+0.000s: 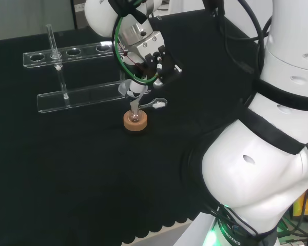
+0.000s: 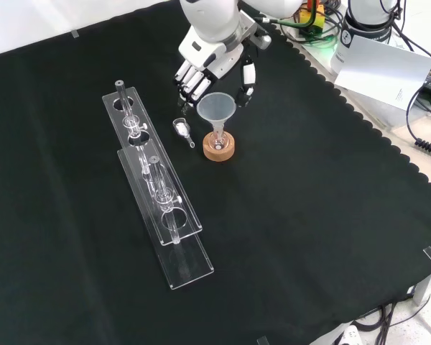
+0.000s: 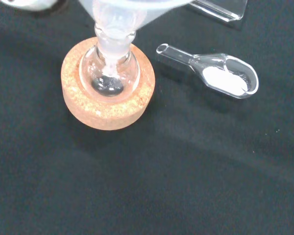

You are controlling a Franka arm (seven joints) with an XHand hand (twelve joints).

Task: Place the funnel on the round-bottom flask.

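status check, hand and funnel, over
Hand open, just behind funnel. Funnel seated in round-bottom flask on cork ring. Glass scoop alongside, clear.

Head view looks over the arm from behind; front view faces it from above; wrist view sits close. All share the round cork ring stand.

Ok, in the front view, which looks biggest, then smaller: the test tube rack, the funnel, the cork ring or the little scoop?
1. Test tube rack, far biggest.
2. Funnel.
3. Cork ring.
4. Glass scoop, smallest.
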